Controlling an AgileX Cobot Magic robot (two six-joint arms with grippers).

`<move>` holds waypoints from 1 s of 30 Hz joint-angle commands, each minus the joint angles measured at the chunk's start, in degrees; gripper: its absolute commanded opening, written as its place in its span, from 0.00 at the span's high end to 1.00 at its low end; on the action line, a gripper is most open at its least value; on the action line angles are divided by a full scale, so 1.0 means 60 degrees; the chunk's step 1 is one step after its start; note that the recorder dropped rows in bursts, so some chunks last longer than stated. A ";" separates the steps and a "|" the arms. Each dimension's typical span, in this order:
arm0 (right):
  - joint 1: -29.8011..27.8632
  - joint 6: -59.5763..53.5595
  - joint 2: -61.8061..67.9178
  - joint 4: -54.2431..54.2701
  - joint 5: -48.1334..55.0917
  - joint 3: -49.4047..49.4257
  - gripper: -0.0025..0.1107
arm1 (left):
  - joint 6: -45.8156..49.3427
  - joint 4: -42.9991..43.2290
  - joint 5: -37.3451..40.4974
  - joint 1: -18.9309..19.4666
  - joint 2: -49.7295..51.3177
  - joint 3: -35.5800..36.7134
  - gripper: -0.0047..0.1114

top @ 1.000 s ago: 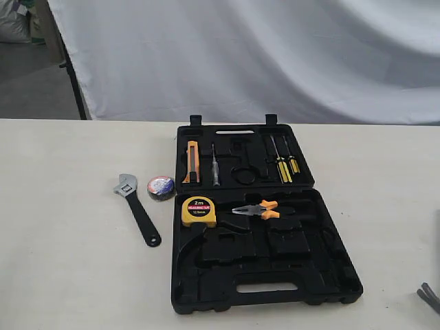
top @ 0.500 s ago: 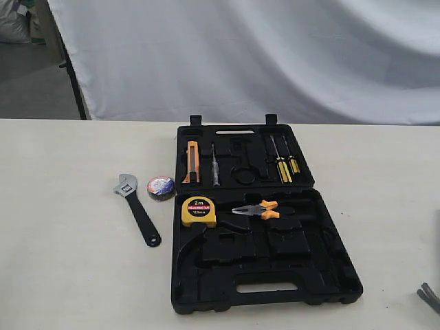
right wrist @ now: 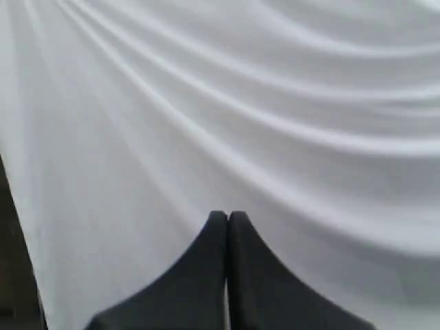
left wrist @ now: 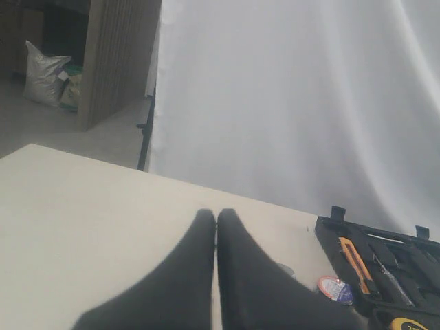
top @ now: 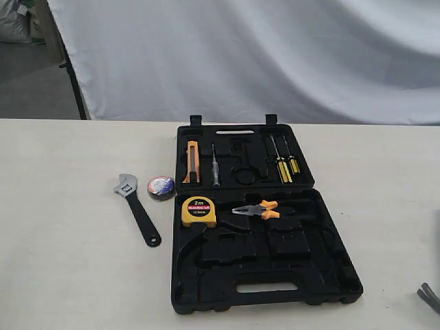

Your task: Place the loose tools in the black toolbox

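White sheeting hangs in folds behind a pale table (top: 62,275), with a bare floor and a light sack in the far left corner.

On the left, the left gripper (left wrist: 216,214) has its two dark fingers (left wrist: 185,275) pressed together along their whole length, with nothing between them. It hangs over bare tabletop. Ahead of its tips, and off toward the other arm's side, lie the task's things.

Nearest that gripper's side is the adjustable wrench (top: 137,218). It lies flat on the table, silver head farther off and black handle slanting back toward the near edge. Just beyond it is the small tape roll (top: 161,188), flat on the table with its bluish-white label up. It is close to the wrench head but apart from it, and just beside the toolbox wall. The left wrist view shows the same roll (left wrist: 335,289) beside the case's corner.

Farther from the left gripper, the black toolbox (top: 265,300) lies open, both halves flat. Its far half holds an orange utility knife (top: 192,162), a slim tester pen (top: 215,168) and yellow-handled screwdrivers (top: 282,165). Its near half holds a yellow tape measure (top: 199,211) and orange-handled pliers (top: 258,209). The remaining recesses there are unfilled.

On the far right, a dark object shows at the picture's edge, well apart from the toolbox. The right gripper's wrist view shows the fingertips (right wrist: 227,214) closed on each other, empty, pointing at the sheet.
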 commanded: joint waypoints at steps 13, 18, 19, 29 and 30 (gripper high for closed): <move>-0.0033 0.0505 -0.0009 0.0973 0.0098 -0.1104 0.98 | -0.0046 0.0042 -0.0069 0.0242 -0.0030 -0.0025 0.95; -0.0013 0.0730 0.2510 0.0381 0.0989 -0.1772 0.98 | -0.0046 0.0042 -0.0069 0.0242 -0.0030 -0.0025 0.95; -0.0013 0.0743 0.3054 0.0331 0.1012 -0.1846 0.98 | -0.0046 0.0042 -0.0069 0.0242 -0.0030 -0.0025 0.95; -0.0013 0.0636 0.9026 -0.0569 0.2514 -0.3078 0.98 | -0.0046 0.0042 -0.0069 0.0242 -0.0030 -0.0025 0.95; -0.0013 0.0529 0.9403 -0.0569 0.2576 -0.3169 0.98 | -0.0046 0.0042 -0.0069 0.0242 -0.0030 -0.0025 0.95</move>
